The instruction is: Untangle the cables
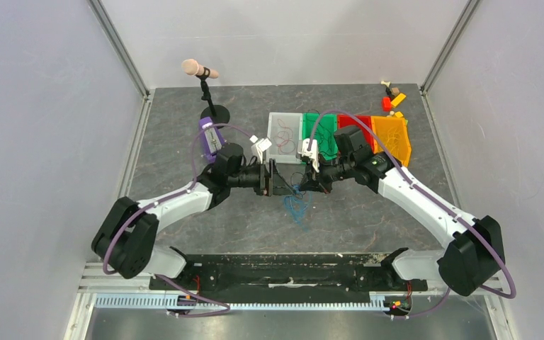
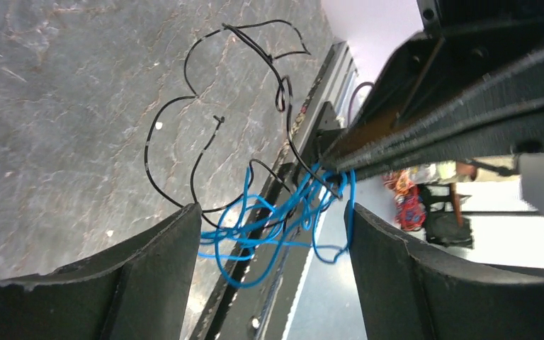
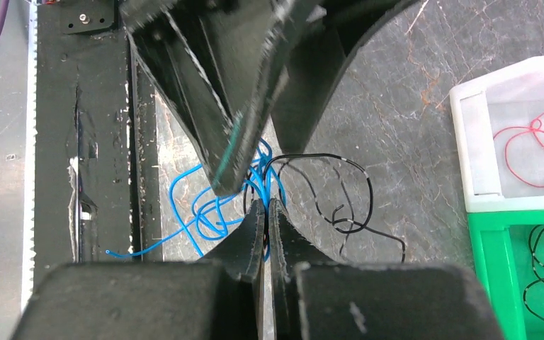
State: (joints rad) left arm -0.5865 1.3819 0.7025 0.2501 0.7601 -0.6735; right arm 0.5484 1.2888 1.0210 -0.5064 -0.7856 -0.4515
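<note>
two tools: right tool (image 3: 268, 205) clenched on cables (image 2: 304, 205), left tool (image 2: 273, 216) released

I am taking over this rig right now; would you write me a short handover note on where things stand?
Left gripper: open, with its fingers on either side of the blue cable loops, gripping nothing.
Right gripper: shut on the blue cable where the black cable tangles with it. I cannot tell if the black is pinched too.
Done: a red cable lies alone in the white bin, and a second black strand lies in the green bin.
Left: blue and black are not yet separated. The likely next step is to grip with the left gripper and pull them apart.
</note>
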